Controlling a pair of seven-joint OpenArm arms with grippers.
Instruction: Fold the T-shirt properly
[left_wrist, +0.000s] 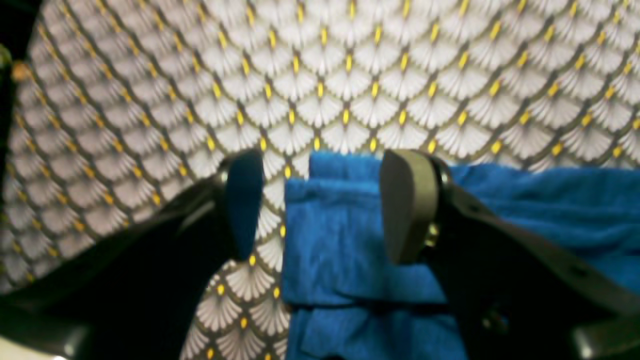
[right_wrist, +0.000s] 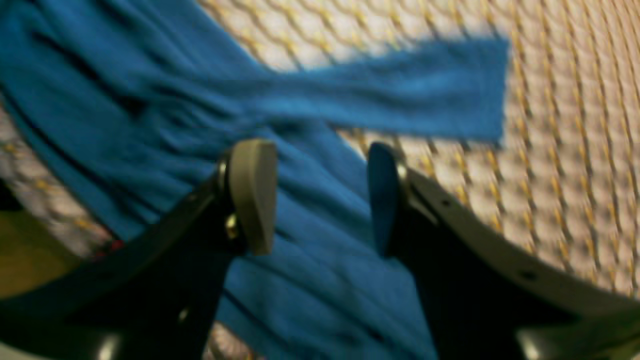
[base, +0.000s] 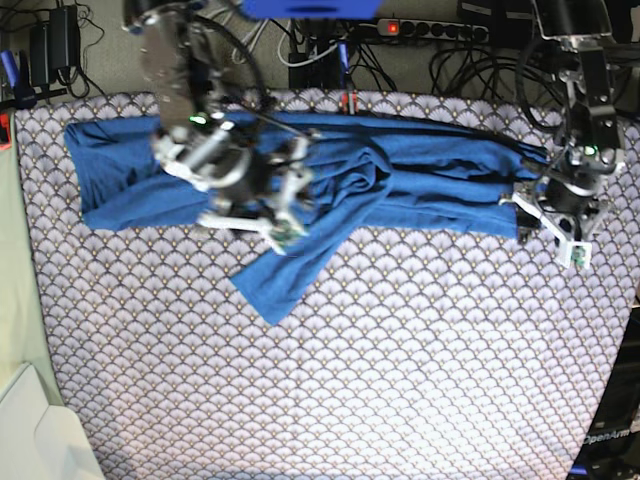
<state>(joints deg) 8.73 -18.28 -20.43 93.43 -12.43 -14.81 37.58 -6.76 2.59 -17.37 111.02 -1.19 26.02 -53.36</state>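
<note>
The blue T-shirt (base: 430, 190) lies stretched along the far side of the table, bunched in the middle, with one sleeve (base: 285, 270) trailing toward the front. In the right wrist view my right gripper (right_wrist: 317, 197) hangs open well above the rumpled T-shirt (right_wrist: 150, 115), and a flat sleeve (right_wrist: 415, 85) stretches away beyond its fingers. At the shirt's right end, my left gripper (left_wrist: 327, 205) stands open. The folded cloth edge (left_wrist: 335, 240) lies beneath and between its fingers, and nothing is clamped.
A fan-patterned tablecloth (base: 400, 370) covers the table. Cables and a power strip (base: 430, 30) run along the back edge. A white box (base: 35, 435) sits at the front left corner, beside a pale green strip.
</note>
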